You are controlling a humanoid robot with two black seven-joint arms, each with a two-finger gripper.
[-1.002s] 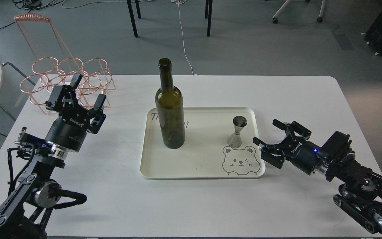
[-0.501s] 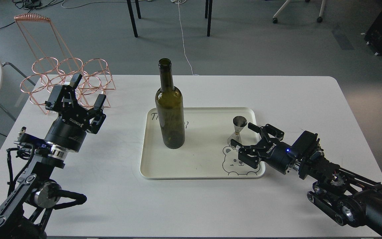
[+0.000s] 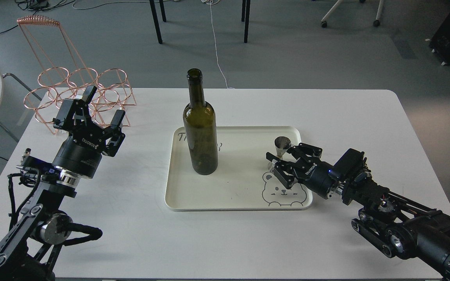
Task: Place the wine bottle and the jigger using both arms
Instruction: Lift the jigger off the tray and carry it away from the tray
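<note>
The dark green wine bottle (image 3: 200, 132) stands upright on the left part of a cream tray (image 3: 233, 207). The steel jigger (image 3: 282, 143) stands upright on the tray's right part, above a bear drawing. My right gripper (image 3: 280, 162) lies low over the tray's right edge. Its fingers are spread around the jigger's lower cone, which they partly hide. I cannot tell whether they touch it. My left gripper (image 3: 97, 108) is open and empty, raised over the table's left side, well left of the bottle.
A copper wire bottle rack (image 3: 76, 84) stands at the table's back left corner, just behind my left gripper. The white table (image 3: 225, 242) shows bare in front of the tray. Chair and table legs stand on the floor beyond.
My right arm has reached left from the table's right side onto the tray, bringing its fingers around the jigger. The left arm, bottle and jigger have not moved.
</note>
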